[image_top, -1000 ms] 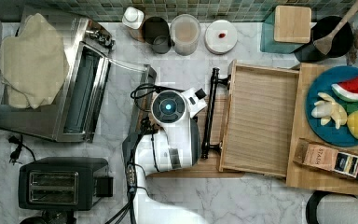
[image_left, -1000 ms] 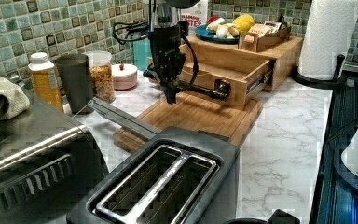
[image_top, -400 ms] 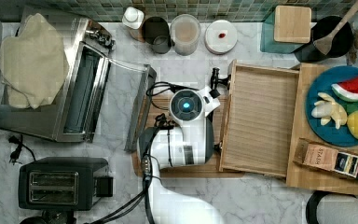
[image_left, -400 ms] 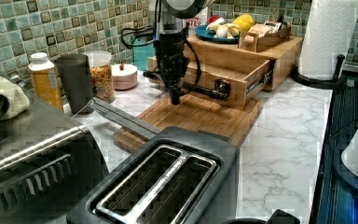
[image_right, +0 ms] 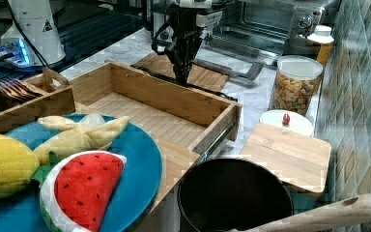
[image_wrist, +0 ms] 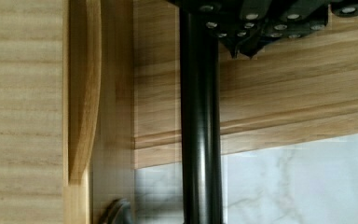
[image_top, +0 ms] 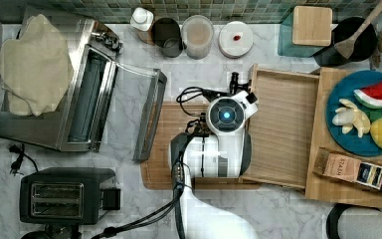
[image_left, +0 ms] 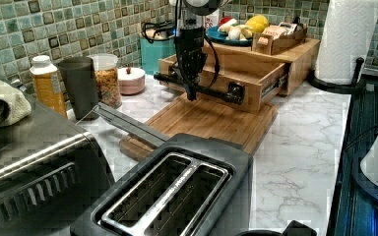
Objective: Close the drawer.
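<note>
While the arm (image_top: pixel 214 154) reaches in from the bottom of the top view and bends its white wrist straight down, we hold the gripper (image_left: pixel 192 91) vertical at the front of the drawer (image_top: pixel 283 127). In the left view our dark fingers taper to a narrow tip right at the black bar handle (image_left: pixel 199 88), on its outer side; whether they are parted or pressed together we cannot tell.

In the wrist view the handle (image_wrist: pixel 200 116) is a smooth, round, glossy black rod running along the pale drawer front (image_wrist: pixel 116 112), with our gripper (image_wrist: pixel 249 28) against it.

We see the drawer as a shallow light-wood box with raised sides and a plain grained bottom. It stands pulled out from the wooden cabinet (image_top: pixel 323 184), over the end of the bamboo cutting board (image_left: pixel 206 120). In the right view a metal slide rail (image_right: pixel 217 135) shows along its side.

White veined marble countertop (image_left: pixel 295 147) lies around the board, and a blue plate (image_top: pixel 350 134) of toy fruit sits on the cabinet top.
</note>
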Robot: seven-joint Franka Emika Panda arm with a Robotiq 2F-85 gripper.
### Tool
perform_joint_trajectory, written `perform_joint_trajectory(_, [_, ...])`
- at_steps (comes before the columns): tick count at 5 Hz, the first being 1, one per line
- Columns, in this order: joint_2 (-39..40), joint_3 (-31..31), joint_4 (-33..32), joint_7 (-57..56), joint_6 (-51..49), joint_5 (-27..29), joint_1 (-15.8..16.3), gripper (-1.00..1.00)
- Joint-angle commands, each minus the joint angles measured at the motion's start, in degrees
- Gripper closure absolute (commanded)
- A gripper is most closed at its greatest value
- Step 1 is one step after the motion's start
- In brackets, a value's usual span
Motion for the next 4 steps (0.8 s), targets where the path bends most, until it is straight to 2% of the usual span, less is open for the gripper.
perform_joint_trajectory(1, [-5.42, -5.42, 3.92, -8.79, -1.64, -8.06, -4.39, 1.00])
perform_joint_trajectory(2, [-5.52, -7.89, 3.55, -17.06, 1.66, -6.29, -8.41, 1.00])
perform_joint_trajectory(3, [-3.97, -9.91, 7.22, -25.31, -0.22, -1.47, -11.87, 1.00])
perform_joint_trajectory(4, [-3.86, -16.43, 8.42, -29.27, -0.99, 3.51, -10.37, 1.00])
